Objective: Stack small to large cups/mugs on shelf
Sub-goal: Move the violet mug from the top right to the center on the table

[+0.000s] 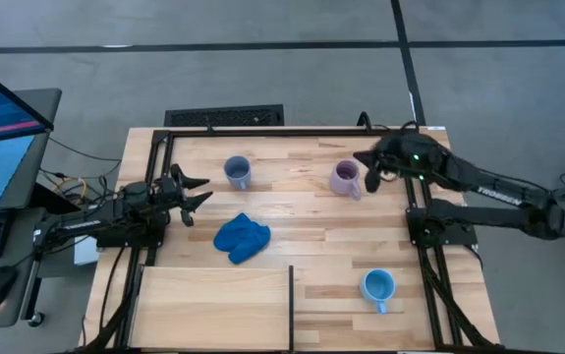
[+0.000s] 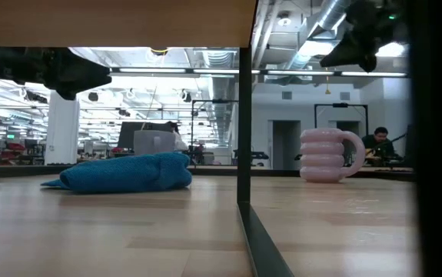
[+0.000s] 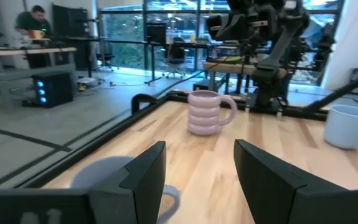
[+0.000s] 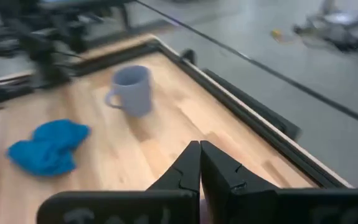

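Note:
The pale lilac ribbed mug (image 1: 345,178) stands upright on the tabletop at the far right; it also shows in the low view (image 2: 324,155) and the left wrist view (image 3: 206,112). The grey-blue mug (image 1: 238,172) stands at the far middle. The bright light blue mug (image 1: 377,287) stands near the front right. The plywood shelf (image 1: 213,307) lies at the near edge. My right gripper (image 1: 363,160) is shut and empty, hovering above and just beyond the lilac mug. My left gripper (image 1: 203,191) is open and empty at the table's left, beside the grey-blue mug.
A royal-blue cloth lump (image 1: 241,237) lies in the table's middle, between the mugs and the shelf. A dark metal frame (image 1: 292,131) runs along the table's far and side edges. A dark upright edge (image 1: 290,293) bounds the shelf's right end.

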You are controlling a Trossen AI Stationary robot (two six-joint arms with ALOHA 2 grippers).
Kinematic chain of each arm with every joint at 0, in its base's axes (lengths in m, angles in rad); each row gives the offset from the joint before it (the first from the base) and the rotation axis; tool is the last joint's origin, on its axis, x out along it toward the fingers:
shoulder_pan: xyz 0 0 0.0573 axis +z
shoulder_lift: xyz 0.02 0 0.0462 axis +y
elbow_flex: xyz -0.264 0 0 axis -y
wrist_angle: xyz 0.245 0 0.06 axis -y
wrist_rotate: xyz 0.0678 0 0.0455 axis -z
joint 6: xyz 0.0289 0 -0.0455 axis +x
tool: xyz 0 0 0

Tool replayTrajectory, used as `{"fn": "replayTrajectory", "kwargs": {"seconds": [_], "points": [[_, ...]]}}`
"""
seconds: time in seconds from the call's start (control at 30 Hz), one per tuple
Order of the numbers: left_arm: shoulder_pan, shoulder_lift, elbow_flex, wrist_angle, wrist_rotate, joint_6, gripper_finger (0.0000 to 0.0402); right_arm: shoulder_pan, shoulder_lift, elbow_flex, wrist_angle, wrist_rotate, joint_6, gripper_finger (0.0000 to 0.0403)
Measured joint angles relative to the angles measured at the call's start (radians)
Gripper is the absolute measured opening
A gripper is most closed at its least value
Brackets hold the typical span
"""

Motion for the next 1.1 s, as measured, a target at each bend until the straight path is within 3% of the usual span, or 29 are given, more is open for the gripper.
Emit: {"fn": "replayTrajectory", "kwargs": {"seconds": [0.27, 0.5, 1.1], "points": [[0.0, 0.0, 0.0, 0.0, -0.031, -0.001, 0.018, -0.037, 0.219, 0.234, -0.286, 0.046, 0.152, 0.0033], [0.0, 0.0, 0.0, -0.001, -0.031, -0.001, 0.018, -0.075, 0.353, 0.322, -0.52, 0.046, 0.191, 0.0033], [0.0, 0.0, 0.0, -0.003, -0.033, -0.004, 0.018, -0.183, 0.54, 0.324, -0.541, 0.042, 0.192, 0.0033]]}}
